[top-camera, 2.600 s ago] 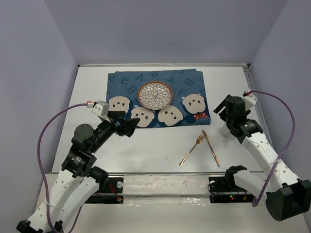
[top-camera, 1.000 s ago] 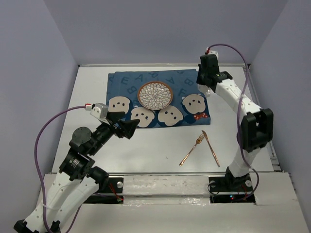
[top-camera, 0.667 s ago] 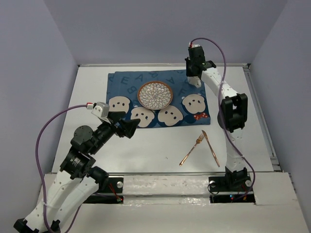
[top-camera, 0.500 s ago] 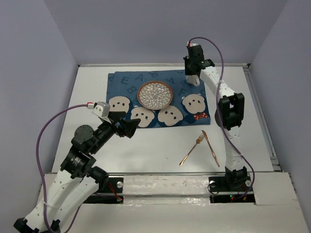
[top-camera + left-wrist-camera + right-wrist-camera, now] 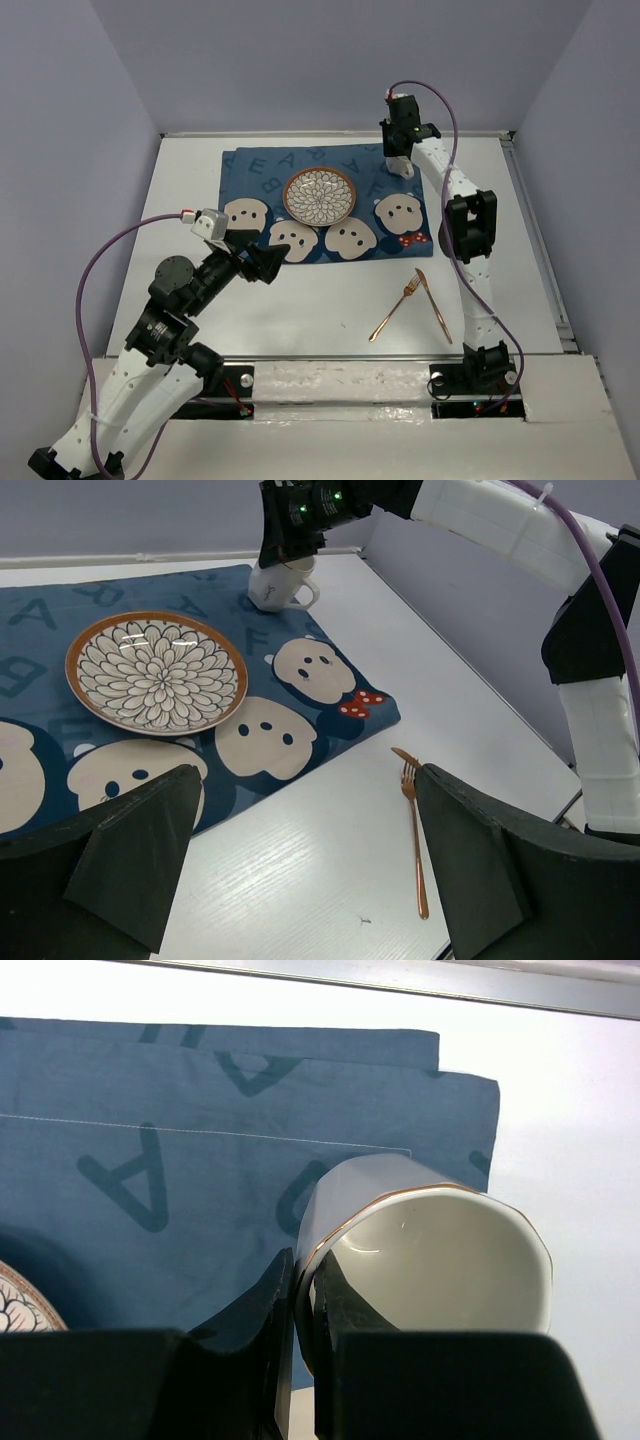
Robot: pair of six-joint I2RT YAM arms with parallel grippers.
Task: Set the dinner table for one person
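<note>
A white cup [image 5: 440, 1250] with a thin gold rim is at the far right corner of the blue mat [image 5: 250, 170]. My right gripper [image 5: 303, 1280] is shut on its rim, one finger inside and one outside. From the left wrist the cup [image 5: 280, 585] looks low over or on the mat; I cannot tell which. A patterned plate [image 5: 319, 196] lies mid-mat. A copper fork [image 5: 396, 308] and knife [image 5: 434, 305] lie on the white dinner table [image 5: 180, 200] in front of the mat. My left gripper [image 5: 268, 262] hovers open near the mat's front edge, holding nothing.
The mat [image 5: 330, 695] carries pale cartoon faces along its front edge. Grey walls close the table at the back and sides. My right arm [image 5: 470, 230] reaches over the table's right half, to the right of the fork [image 5: 414, 830] and knife.
The right arm has swung from the table's right side to the mat's far right corner, carrying the cup leftward over the last second, then nearly stopped. The left arm has barely moved.
</note>
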